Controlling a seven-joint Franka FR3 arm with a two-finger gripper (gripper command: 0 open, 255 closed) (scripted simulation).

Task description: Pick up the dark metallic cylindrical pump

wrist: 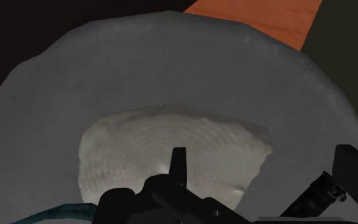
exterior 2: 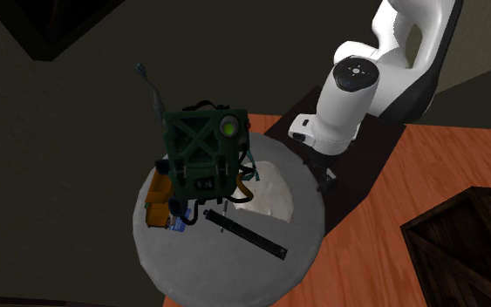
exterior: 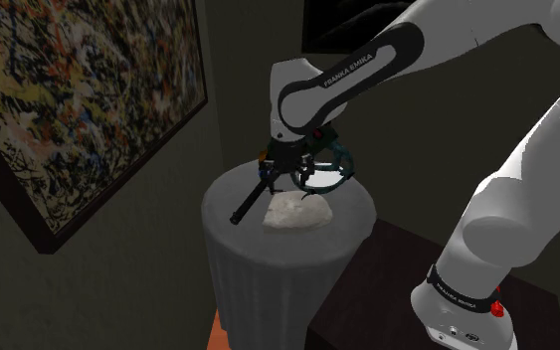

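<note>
White with dark joints, the arm (exterior: 526, 189) rises from its stand (exterior: 387, 283), bends over and reaches down toward the shoulder view's left. The black claw (exterior: 302, 171) hangs low over a round grey table (exterior: 268, 259). Dark clutter crowds the claw, and I cannot tell whether it is open or closed, or whether it has hold of anything.

The pump (exterior: 251, 202) is a long, slim rod, dark to near black, lying flat on the tabletop at a slant. In the shoulder view its upper end sits just beside the claw, on that view's left and a little lower. The rest of it runs away toward the table's rim. A white lump (exterior: 297, 211) with a rough surface lies just beside the pump, below the claw in that view.

In the second exterior view the pump lies between the white lump and the table's rim. It is in front of a dark green pack (exterior 2: 204, 148) with a round green lens, and small orange blocks (exterior 2: 158, 208) stand beside the pack.
</note>
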